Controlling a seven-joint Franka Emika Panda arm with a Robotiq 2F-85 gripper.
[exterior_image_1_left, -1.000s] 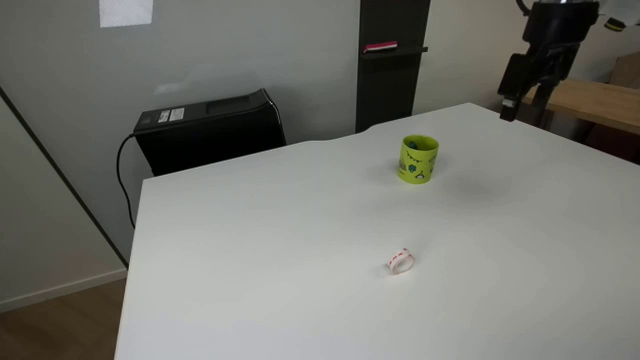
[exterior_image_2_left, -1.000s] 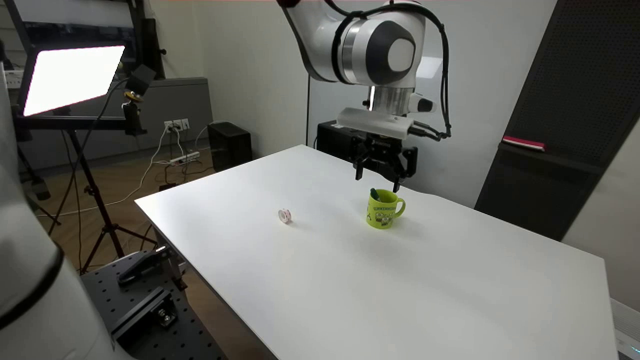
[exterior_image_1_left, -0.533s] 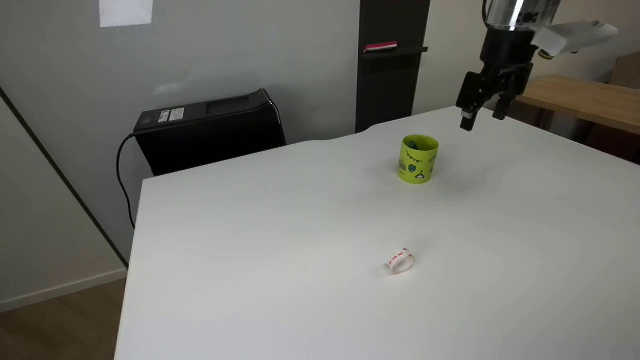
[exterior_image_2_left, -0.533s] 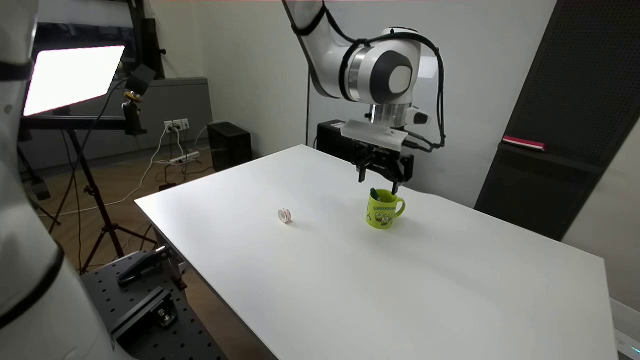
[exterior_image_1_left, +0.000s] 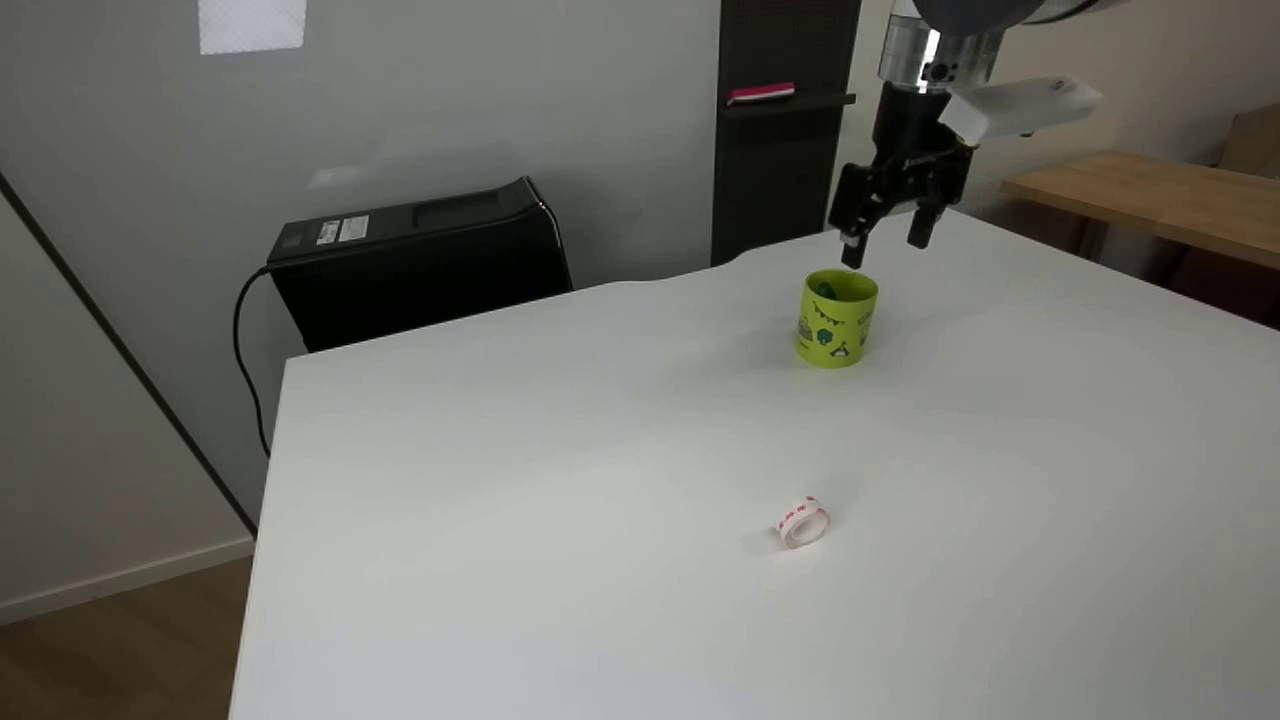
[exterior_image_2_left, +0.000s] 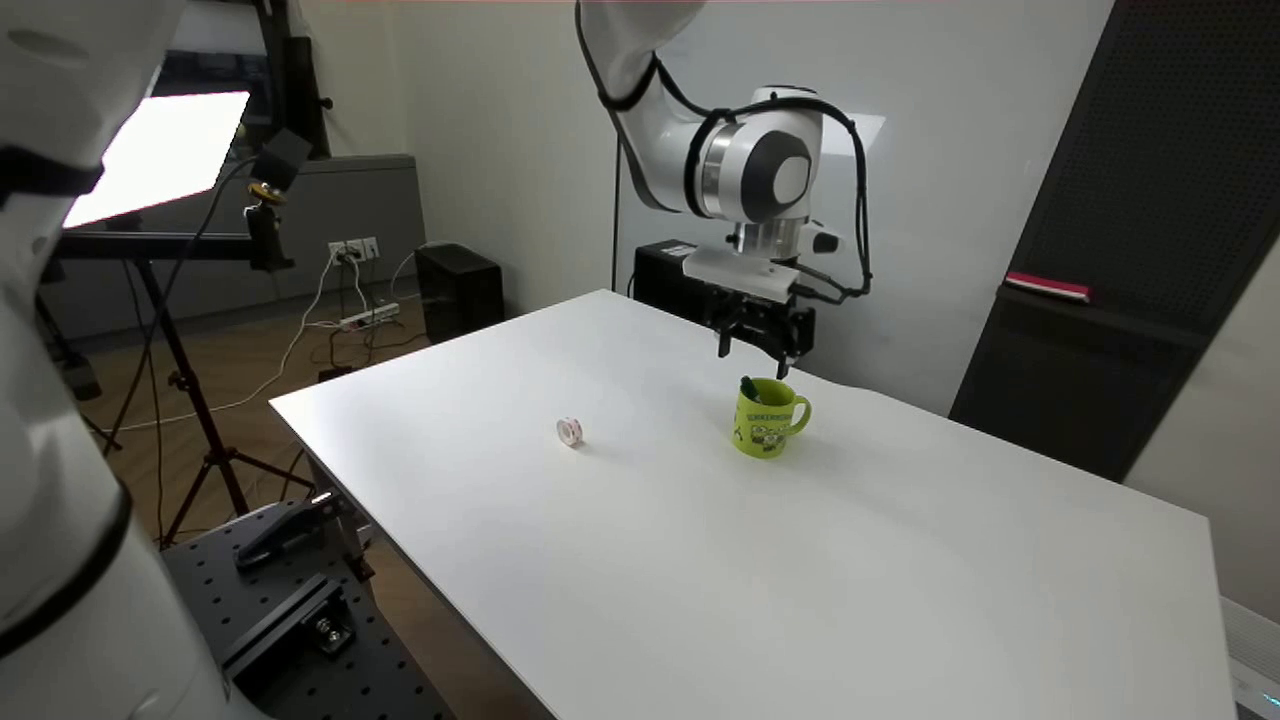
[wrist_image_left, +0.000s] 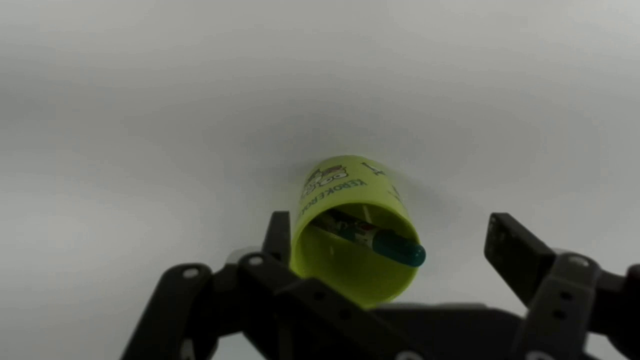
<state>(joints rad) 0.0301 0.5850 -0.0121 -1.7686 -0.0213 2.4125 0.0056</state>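
Observation:
A lime-green mug (exterior_image_1_left: 834, 330) with printed figures stands upright on the white table, its handle showing in an exterior view (exterior_image_2_left: 803, 414). Inside it leans a marker (wrist_image_left: 397, 247), its teal rounded end at the rim. My gripper (wrist_image_left: 391, 227) is open, close above the mug and touching nothing that I can make out. In the wrist view the left finger (wrist_image_left: 278, 235) overlaps the mug's edge, while the right finger (wrist_image_left: 517, 257) stands well to the side. Both exterior views show the gripper (exterior_image_1_left: 886, 250) just over or behind the mug. A small white-and-red tape roll (exterior_image_1_left: 802, 523) lies apart.
The white table (exterior_image_1_left: 500, 560) ends at a wall, where a black box-like unit (exterior_image_1_left: 420, 270) stands behind it. A wooden table (exterior_image_1_left: 1150, 190) is at the far side. A bright light panel (exterior_image_2_left: 150, 160) on a tripod stands beyond the table's other edge.
My open gripper has moved leftward in one exterior view, with the arm coming lower, and now stands by the mug. The mug, marker and tape roll have stayed in place.

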